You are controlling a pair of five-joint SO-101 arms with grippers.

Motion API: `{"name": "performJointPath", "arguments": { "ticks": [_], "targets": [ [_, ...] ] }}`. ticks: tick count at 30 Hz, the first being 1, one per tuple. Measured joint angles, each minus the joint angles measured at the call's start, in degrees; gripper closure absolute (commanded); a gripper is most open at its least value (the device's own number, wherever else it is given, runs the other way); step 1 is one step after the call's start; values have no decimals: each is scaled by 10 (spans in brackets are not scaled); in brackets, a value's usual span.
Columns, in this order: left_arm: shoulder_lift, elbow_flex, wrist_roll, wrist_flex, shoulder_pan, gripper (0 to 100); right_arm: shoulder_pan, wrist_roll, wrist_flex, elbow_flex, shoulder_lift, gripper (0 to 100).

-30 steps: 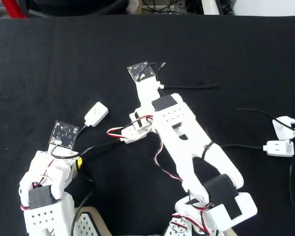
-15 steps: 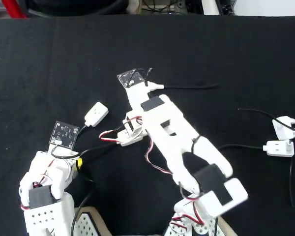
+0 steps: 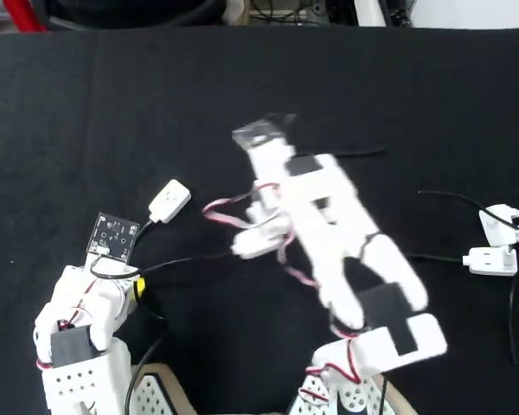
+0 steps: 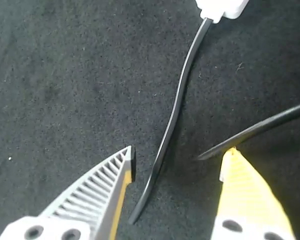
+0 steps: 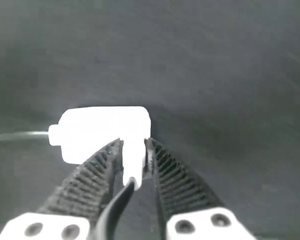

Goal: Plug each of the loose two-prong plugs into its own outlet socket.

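Landmark: the loose white socket (image 3: 169, 201) lies flat on the black surface (image 3: 398, 78), and its black cord (image 4: 172, 120) trails back toward the left arm (image 3: 78, 328).
Left end effector: the left end effector (image 4: 180, 152) is spread wide open and grips nothing! It hovers just behind the loose white socket, and the cord runs between its white finger (image 4: 105, 175) and its yellow finger (image 4: 240, 180).
Stray cord: a second black cord end (image 4: 250, 131) lies beside the yellow finger, near the landmark's cord.
Right end effector: the right end effector (image 5: 134, 145) is clamped tight on a white plug (image 5: 102, 130). It pinches a narrow tab, and the socket holding the plug sits crosswise past the fingertips.
Right arm: the right arm (image 3: 337, 233) is stretched out over the surface, and its tip is closer in than the loose white socket and off to that socket's right.
Sockets: a white outlet block (image 3: 491, 259) and a second white block (image 3: 504, 216) sit close together. Both are well apart from the loose white socket, beyond the right arm.
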Motion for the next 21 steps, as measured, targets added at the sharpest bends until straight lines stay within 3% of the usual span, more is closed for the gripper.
{"name": "performJointPath", "arguments": {
  "ticks": [16,21],
  "targets": [
    [0,5,0,-4,7,722,527,319,-49,-47,2,984],
    [0,5,0,-4,7,722,583,347,-51,-59,2,983]
  ]
}}
